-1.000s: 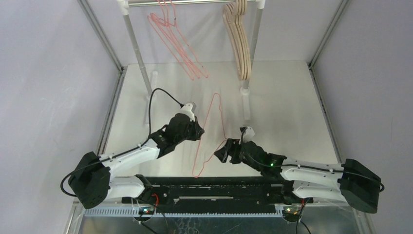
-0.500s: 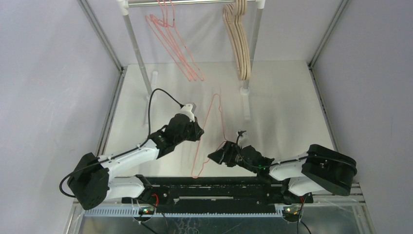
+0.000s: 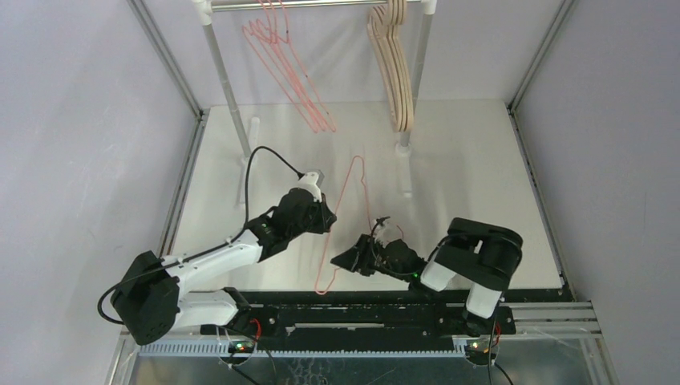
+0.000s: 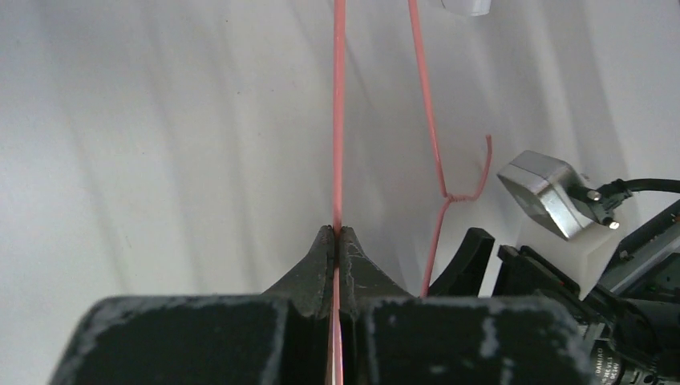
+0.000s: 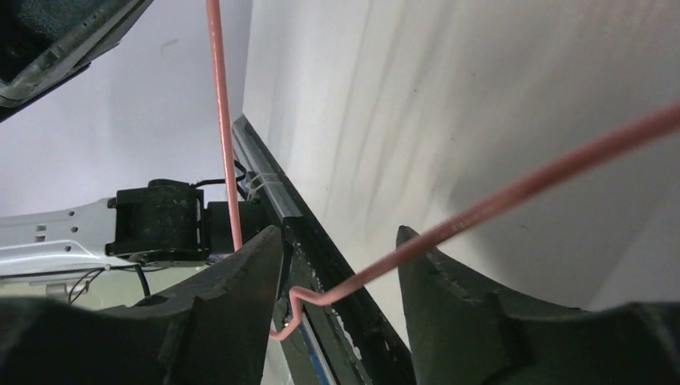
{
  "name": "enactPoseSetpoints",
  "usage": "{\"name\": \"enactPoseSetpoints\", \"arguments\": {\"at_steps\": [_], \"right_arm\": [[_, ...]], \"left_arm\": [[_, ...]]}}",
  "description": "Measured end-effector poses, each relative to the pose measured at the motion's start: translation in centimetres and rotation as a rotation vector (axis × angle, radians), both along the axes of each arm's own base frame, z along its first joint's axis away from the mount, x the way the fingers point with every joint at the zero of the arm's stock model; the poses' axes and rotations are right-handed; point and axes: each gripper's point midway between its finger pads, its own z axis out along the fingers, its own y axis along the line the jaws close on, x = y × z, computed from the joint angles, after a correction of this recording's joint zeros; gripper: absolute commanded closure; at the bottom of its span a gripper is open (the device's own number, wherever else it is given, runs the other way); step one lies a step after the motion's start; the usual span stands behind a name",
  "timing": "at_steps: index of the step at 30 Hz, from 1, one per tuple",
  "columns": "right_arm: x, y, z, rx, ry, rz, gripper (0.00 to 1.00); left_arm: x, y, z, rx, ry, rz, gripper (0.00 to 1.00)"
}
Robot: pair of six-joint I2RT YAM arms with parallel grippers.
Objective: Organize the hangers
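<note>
Spanning the far end of the white table (image 3: pixel 481 160), the silver rail (image 3: pixel 321 4) carried two sorted groups. The pink wire hangers (image 3: pixel 293 76) hung towards its left and the beige wooden hangers (image 3: pixel 398 72) towards its right, the two bunches well apart.

One loose pink hanger (image 3: pixel 346 208) was off the rail, held up over the middle of the table between the two arms. Its long side ran from far to near.

The left gripper (image 3: pixel 327 215) was pressed together on that long side. In the left wrist view the wire ran straight out from between the closed fingertips with no gap showing. The right gripper (image 3: pixel 341 259) sat at the near part of the hanger with its fingers spread. In the right wrist view the wire near the notch at the hanger's near end crossed the gap between them, and whether it touched either pad could not be told. The hook (image 4: pixel 479 172) curled just beside the right arm's camera block.

The step in hand looked like a handover or regrasp. One claw bore the wire while the other lined up on the sloping wire near the notch, so that the hanger could go up to join the pink group.

The next move probably called for the right fingers to close squarely on the thin wire by the notch before the left let go. A wire this slim could slip or swivel in the pads. After that, the hook would need to point towards the rail.
</note>
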Motion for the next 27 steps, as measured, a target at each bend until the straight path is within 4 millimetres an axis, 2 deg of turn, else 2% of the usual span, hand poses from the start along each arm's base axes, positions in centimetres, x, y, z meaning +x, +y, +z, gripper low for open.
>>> {"name": "enactPoseSetpoints", "arguments": {"at_steps": [3, 4, 5, 6, 12, 16, 20, 23, 25, 27], "right_arm": [[0.2, 1.0, 0.2, 0.036, -0.001, 0.020, 0.61], [0.4, 1.3, 0.3, 0.042, -0.005, 0.025, 0.71], [0.4, 1.6, 0.3, 0.049, -0.002, 0.033, 0.90], [0.5, 1.8, 0.4, 0.056, 0.006, 0.033, 1.00], [0.9, 1.0, -0.3, 0.000, 0.042, 0.013, 1.00], [0.3, 0.2, 1.2, -0.117, 0.002, -0.007, 1.00], [0.5, -0.6, 2.9, -0.346, -0.082, -0.035, 1.00], [1.1, -3.0, 3.3, -0.574, -0.127, -0.060, 1.00], [1.5, -5.2, 3.3, -0.725, -0.142, -0.080, 1.00], [1.7, -7.2, 3.4, -0.840, -0.149, -0.092, 1.00]], "left_arm": [[-0.1, -0.1, 0.0, 0.001, 0.000, -0.002, 1.00], [0.0, 0.0, 0.0, 0.001, -0.001, -0.001, 1.00], [0.0, 0.0, 0.0, 0.003, -0.003, 0.004, 1.00], [0.1, 0.1, 0.0, 0.006, -0.005, 0.009, 1.00], [0.1, 0.6, 0.4, 0.016, -0.018, 0.018, 1.00], [0.0, 0.6, 0.4, 0.021, -0.020, 0.013, 1.00], [0.4, 0.5, 0.3, 0.020, -0.028, 0.020, 1.00], [0.6, 0.3, 0.5, 0.011, -0.037, 0.021, 1.00], [0.6, 0.1, 0.6, 0.006, -0.041, 0.017, 0.99], [0.3, -0.2, 0.6, 0.002, -0.042, 0.005, 0.93]]}}
